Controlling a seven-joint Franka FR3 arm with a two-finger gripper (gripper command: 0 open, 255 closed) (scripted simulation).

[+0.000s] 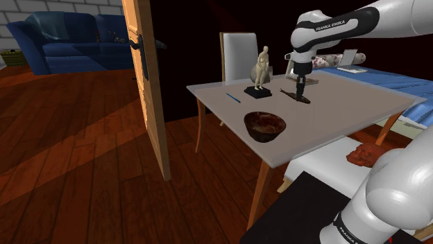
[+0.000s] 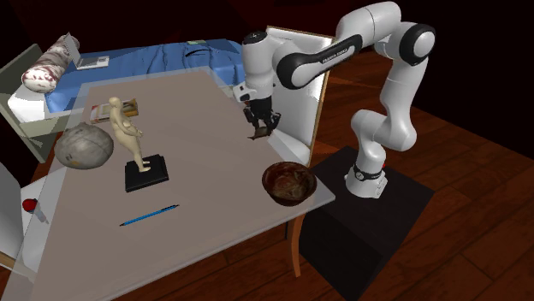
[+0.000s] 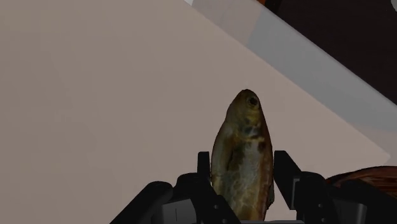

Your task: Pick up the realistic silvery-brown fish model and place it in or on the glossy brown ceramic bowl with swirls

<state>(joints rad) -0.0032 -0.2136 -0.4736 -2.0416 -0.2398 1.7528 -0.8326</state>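
End effector (image 3: pixel 243 168) closed on the silvery-brown fish (image 3: pixel 245 143), which is clasped between both fingers with its head pointing away from the hand. The fish is over the grey table (image 2: pixel 197 120), near the brown bowl (image 2: pixel 288 182) but apart from it. A pale figurine (image 2: pixel 128 141) stands farther from the bowl.

fish (image 3: pixel 243 159): silvery-brown, clasped (head outward) | bowl (image 2: pixel 289 197): glossy brown, upright
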